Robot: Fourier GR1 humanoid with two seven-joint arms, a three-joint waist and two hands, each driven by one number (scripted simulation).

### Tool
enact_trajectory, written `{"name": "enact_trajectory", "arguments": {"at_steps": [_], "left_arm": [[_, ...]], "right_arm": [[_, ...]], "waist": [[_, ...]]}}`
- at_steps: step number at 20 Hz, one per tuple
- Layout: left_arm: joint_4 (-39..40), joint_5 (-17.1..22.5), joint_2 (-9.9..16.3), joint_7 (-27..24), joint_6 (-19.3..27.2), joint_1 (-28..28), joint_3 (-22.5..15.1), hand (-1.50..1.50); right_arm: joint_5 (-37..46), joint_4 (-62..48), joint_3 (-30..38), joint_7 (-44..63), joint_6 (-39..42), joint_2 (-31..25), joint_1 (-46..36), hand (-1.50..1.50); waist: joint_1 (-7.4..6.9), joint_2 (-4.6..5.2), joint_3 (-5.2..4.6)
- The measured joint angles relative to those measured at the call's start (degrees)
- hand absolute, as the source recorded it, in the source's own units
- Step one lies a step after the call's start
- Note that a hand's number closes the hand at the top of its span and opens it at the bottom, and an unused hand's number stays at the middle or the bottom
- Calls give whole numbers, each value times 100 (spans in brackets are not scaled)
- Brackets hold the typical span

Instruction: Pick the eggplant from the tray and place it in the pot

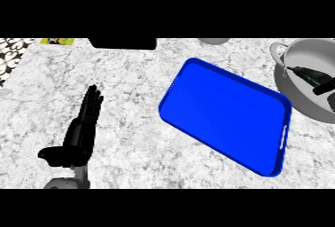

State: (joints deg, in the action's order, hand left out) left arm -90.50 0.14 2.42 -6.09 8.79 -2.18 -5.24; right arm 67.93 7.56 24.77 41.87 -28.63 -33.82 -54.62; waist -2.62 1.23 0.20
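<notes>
The left hand [83, 122] shows at the lower left of the frame, fingers straight and together, pointing up the picture — it holds nothing and touches nothing. At the right edge, inside the grey pot [302, 95], a dark shape that looks like the right hand [324, 86] lies against the dark eggplant [309, 75]; whether its fingers grip it cannot be told. The blue tray [226, 115] lies tilted in the middle right, its far corner just beside the pot's rim. Bare marbled counter [131, 88] stretches between the left hand and the tray — wide open room. A black object [123, 43] sits at the upper edge.
</notes>
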Motion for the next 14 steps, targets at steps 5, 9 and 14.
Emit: {"name": "enact_trajectory", "arguments": {"at_steps": [5, 9, 14], "left_arm": [[95, 23, 7, -144, -42, 35, 46, 0], [9, 21, -5, -124, -33, 95, 28, 0], [22, 43, -28, -151, -11, 169, 60, 0]], "right_arm": [[-547, 122, 458, -746, -42, 18, 265, -150], [-1051, 587, 881, -1554, -737, 137, 388, -150], [-1939, 1293, 1570, -2673, -1553, 293, 485, -150]], "waist": [[3, 0, 8], [39, -22, 16], [102, -47, 18]]}}
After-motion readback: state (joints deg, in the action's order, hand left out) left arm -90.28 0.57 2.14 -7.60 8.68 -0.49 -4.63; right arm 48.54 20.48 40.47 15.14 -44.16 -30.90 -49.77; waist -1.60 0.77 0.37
